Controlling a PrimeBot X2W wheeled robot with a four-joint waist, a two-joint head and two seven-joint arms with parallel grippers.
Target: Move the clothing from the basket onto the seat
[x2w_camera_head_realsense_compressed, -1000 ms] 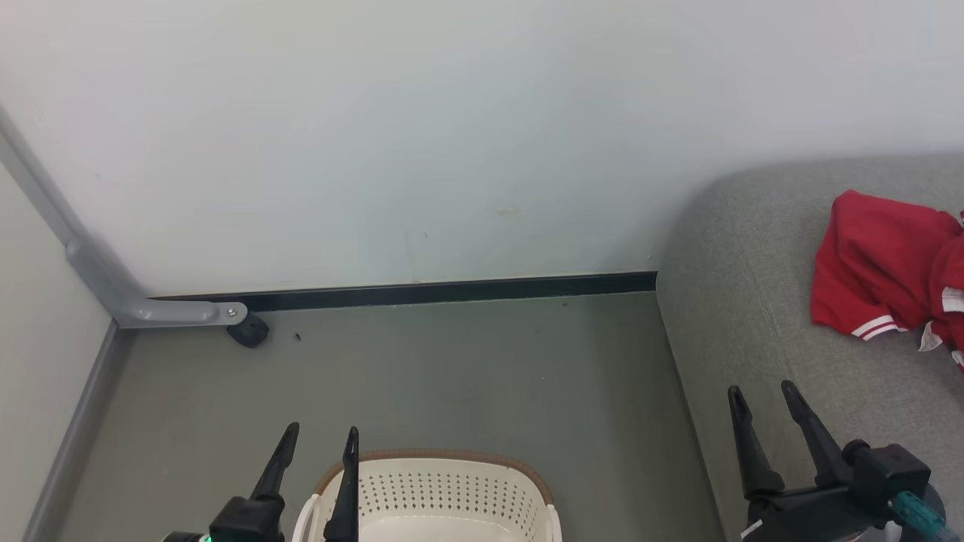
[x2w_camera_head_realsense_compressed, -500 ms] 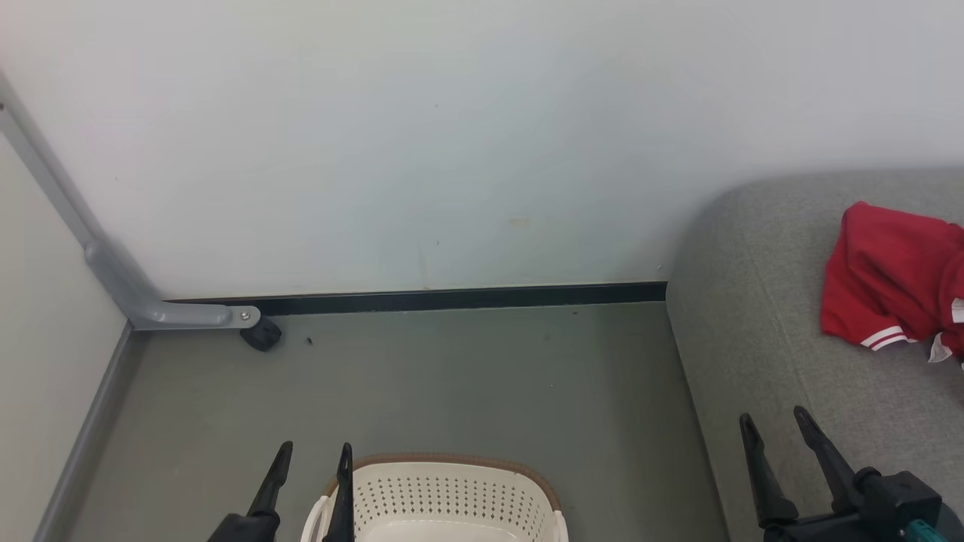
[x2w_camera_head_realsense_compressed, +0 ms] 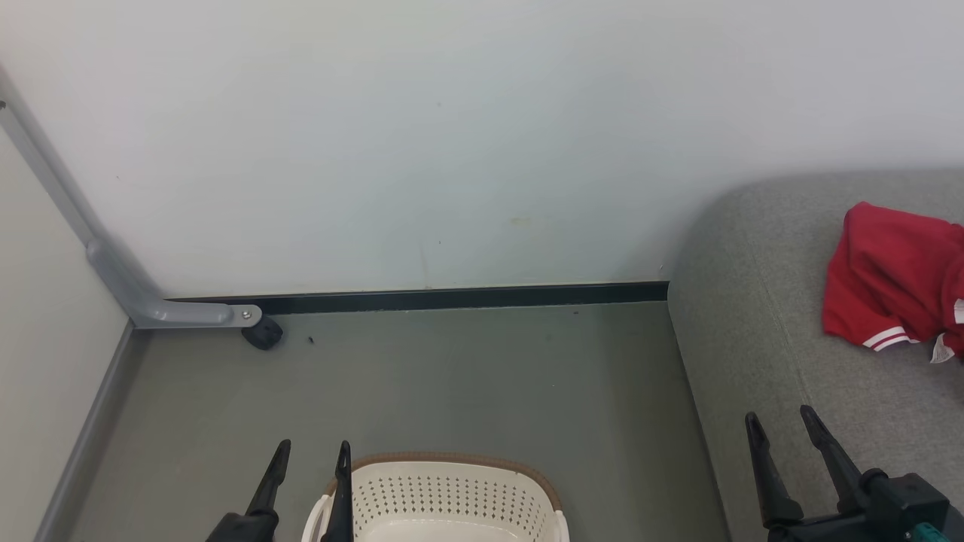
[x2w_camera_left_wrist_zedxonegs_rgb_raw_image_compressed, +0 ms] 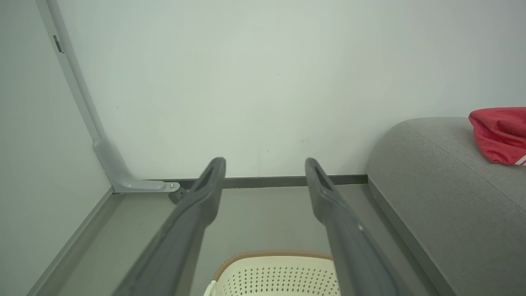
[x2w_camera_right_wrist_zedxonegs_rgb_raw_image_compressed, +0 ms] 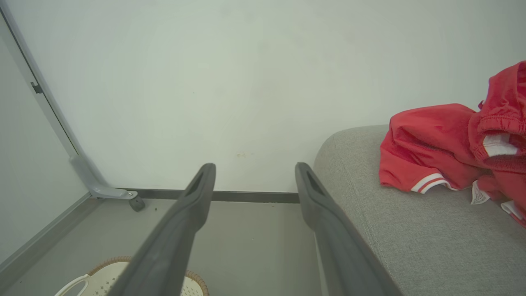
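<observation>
The bright red soft fabric clothing (x2w_camera_head_realsense_compressed: pixel 889 278) lies crumpled on the large grey upholstered seat (x2w_camera_head_realsense_compressed: pixel 761 316), at my right and well apart from the cream-white perforated plastic basket (x2w_camera_head_realsense_compressed: pixel 444 493). The heap's long axis runs across the seat and off the right edge of my head view. 1 white-striped cuff points toward the seat's front edge, with a small white label just beside it. From my right wrist I make out what look like 2 garments bunched together, 1 with the striped cuff and 1 with a gathered hem, but I cannot be sure of the count.

The basket stands on the grey-green floor (x2w_camera_head_realsense_compressed: pixel 467 376) straight ahead of me, with its brown rim band facing the white wall (x2w_camera_head_realsense_compressed: pixel 452 135) and its long axis running left to right.

My left gripper (x2w_camera_head_realsense_compressed: pixel 315 446) hangs over the basket's left end with its 2 dark fingers spread wide, holding nothing and touching nothing. My right gripper (x2w_camera_head_realsense_compressed: pixel 779 414) hovers above the seat's front corner — also spread wide, with nothing between its 2 fingers.

I count 1 basket, 1 seat and 2 grippers.
</observation>
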